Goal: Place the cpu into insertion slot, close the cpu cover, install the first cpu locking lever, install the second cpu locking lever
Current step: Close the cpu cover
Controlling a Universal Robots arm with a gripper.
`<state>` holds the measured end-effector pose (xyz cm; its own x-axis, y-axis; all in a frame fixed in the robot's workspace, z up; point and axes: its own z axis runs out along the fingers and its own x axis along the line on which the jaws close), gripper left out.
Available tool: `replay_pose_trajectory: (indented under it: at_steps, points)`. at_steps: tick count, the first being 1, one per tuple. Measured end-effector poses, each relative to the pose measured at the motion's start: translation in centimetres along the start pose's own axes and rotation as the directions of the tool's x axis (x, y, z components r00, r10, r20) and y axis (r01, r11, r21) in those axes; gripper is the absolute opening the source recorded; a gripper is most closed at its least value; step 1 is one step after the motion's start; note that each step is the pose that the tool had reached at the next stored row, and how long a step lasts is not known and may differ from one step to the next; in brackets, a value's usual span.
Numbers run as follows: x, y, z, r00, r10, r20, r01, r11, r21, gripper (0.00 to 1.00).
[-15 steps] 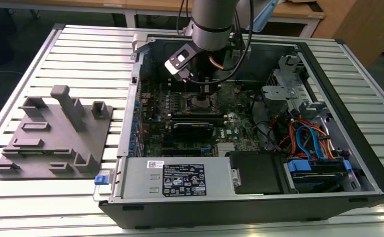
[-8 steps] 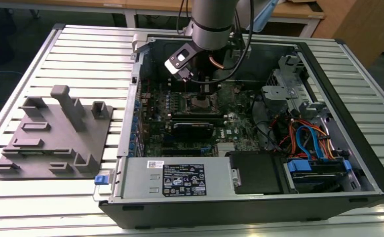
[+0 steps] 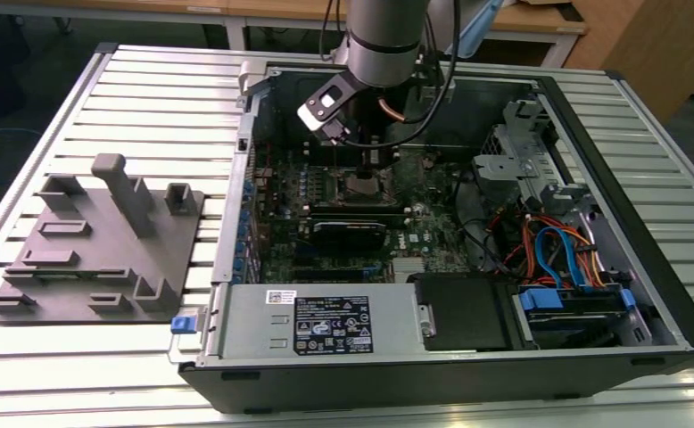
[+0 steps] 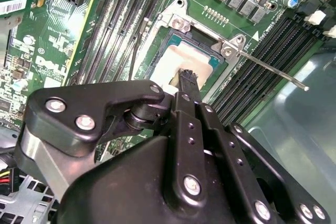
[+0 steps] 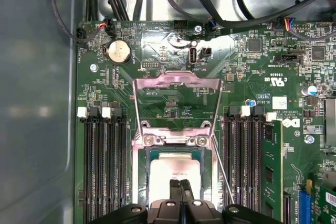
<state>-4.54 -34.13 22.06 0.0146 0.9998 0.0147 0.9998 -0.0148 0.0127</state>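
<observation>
A slatted metal table [image 3: 144,98] is seen carrying an open computer case [image 3: 442,388], with a grey fixture tray [image 3: 86,267] set well off to the exterior view's left of the claw [image 3: 374,159]. The claw is lowered inside the case walls over the green motherboard [image 5: 252,77]. Beyond the tips, the cpu cover [image 5: 177,81] is swung open on its hinge, clear of the insertion slot [image 5: 143,174]. The cpu [image 5: 165,174] is seated in that slot directly under the claw [image 5: 180,186], its pale face partly hidden by the tips. The fingers are clenched together with nothing gripped between them. Banks of black memory slots [image 5: 102,171] flank the claw closely on both sides. A thin locking lever [image 4: 273,69] is angled out beside the slot, unlatched.
</observation>
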Motion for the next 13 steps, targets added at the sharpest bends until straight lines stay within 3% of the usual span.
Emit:
replay_pose_trajectory:
  at_steps: [13]
  points:
    - [0.01, 0.01, -0.56, 1.0000, 0.000, -0.0001, 0.000, 1.0000, 0.0000, 0.11]
